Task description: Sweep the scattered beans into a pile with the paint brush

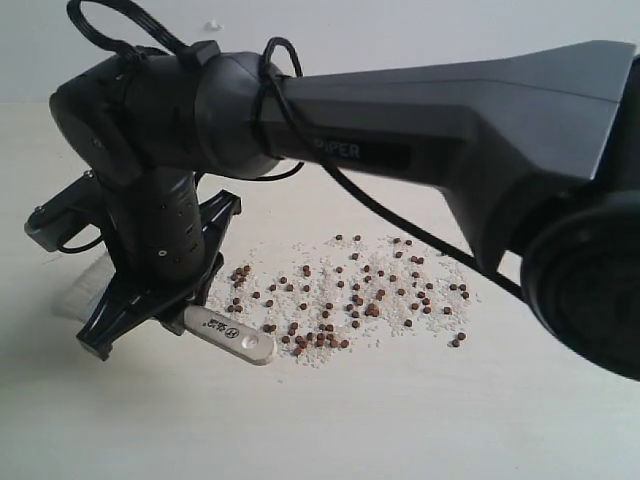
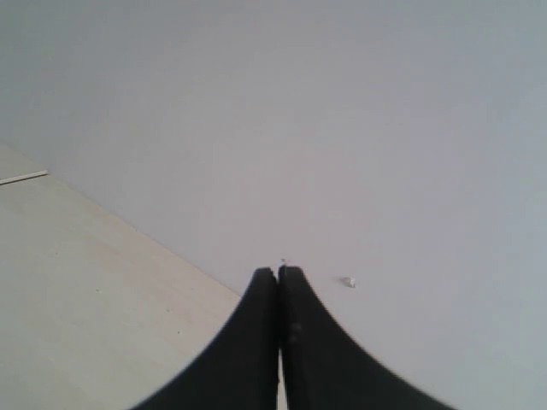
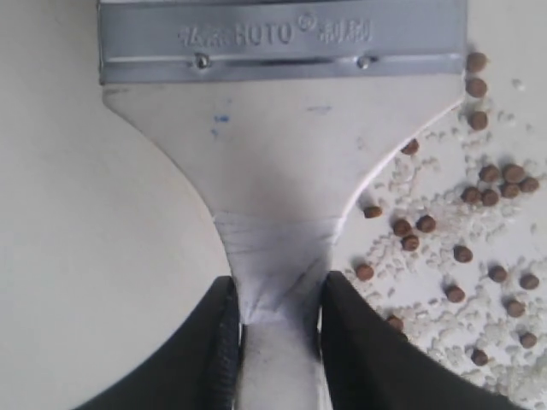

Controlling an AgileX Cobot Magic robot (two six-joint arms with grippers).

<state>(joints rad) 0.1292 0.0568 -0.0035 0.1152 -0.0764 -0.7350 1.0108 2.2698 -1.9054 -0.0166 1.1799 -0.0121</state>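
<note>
The paint brush (image 1: 232,335) lies low over the table, its wooden handle end with the hole pointing toward the beans (image 1: 350,295). Its pale bristles (image 1: 85,288) show left of the gripper. My right gripper (image 1: 165,305) reaches across from the right and is shut on the handle. In the right wrist view the gripper (image 3: 278,295) clamps the narrow neck of the paint brush (image 3: 282,154) below the silver ferrule (image 3: 282,38). Beans (image 3: 461,254) and white grains lie scattered beside the handle. My left gripper (image 2: 279,272) is shut and empty, facing a pale wall.
The beans and grains spread in a wide loose band across the light wooden table (image 1: 400,420). The right arm's dark link (image 1: 450,130) and cable (image 1: 400,225) cross above the band. A pale wall (image 1: 400,30) stands behind the table.
</note>
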